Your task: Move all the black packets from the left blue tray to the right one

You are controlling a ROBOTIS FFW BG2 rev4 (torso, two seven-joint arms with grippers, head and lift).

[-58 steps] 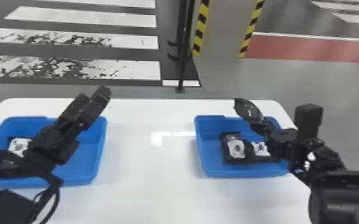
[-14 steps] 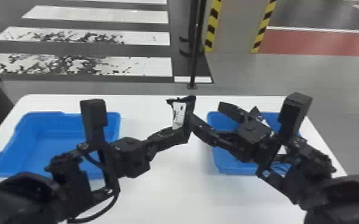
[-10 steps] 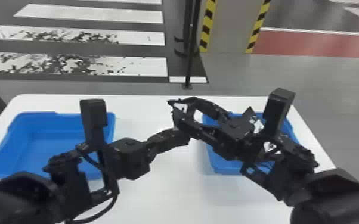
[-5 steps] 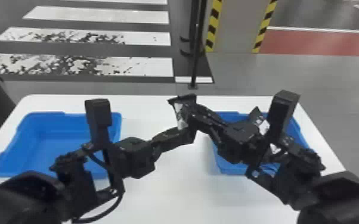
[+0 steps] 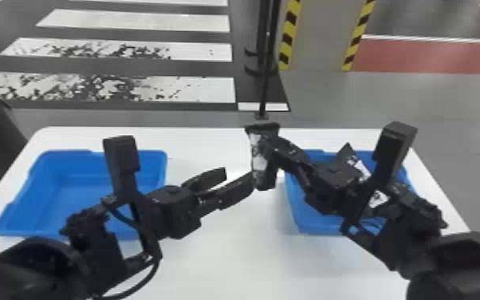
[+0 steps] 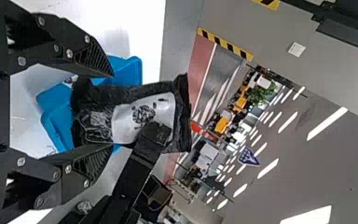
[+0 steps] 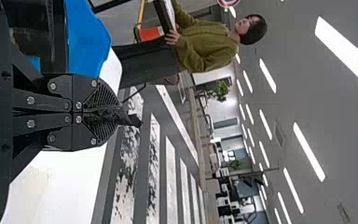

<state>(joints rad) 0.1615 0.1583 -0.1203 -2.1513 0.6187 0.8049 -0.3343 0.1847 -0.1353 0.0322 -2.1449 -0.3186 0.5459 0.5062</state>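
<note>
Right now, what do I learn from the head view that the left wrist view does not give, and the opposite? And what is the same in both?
Head view: the left blue tray and the white floor stripes beyond the white table.

Left wrist view: the dark print on the white label of the held packet, and the bright ceiling lights.

Both: the right hand grips this packet, the left hand is open close to it, and the right blue tray stands on the table.

A white table (image 5: 231, 255) carries the left blue tray (image 5: 73, 187) and the right blue tray (image 5: 315, 225) (well apart, these two).
</note>
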